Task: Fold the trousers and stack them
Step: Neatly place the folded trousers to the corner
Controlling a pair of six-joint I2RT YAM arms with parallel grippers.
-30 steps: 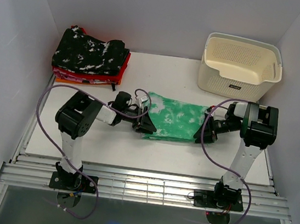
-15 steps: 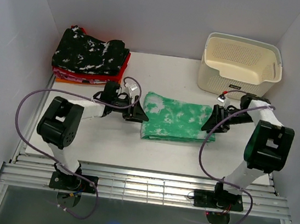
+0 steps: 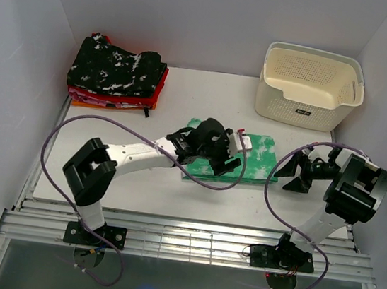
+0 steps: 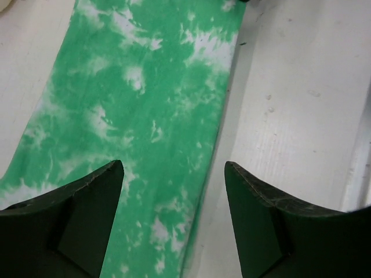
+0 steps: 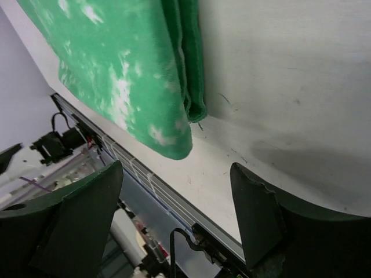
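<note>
Trousers (image 3: pixel 262 152) lie folded into a flat green strip at the middle of the table (image 3: pixel 200 92). Left gripper (image 4: pixel 174 174) hovers over them, jaws spread wide, gripping nothing. Right gripper (image 5: pixel 177 174), also spread and empty, sits just off the strip's right end.

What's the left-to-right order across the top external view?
Stack of folded clothes → trousers → right pincer. The left pincer hangs over the trousers and the basket shares the right pincer's span, so both are left out.
</note>
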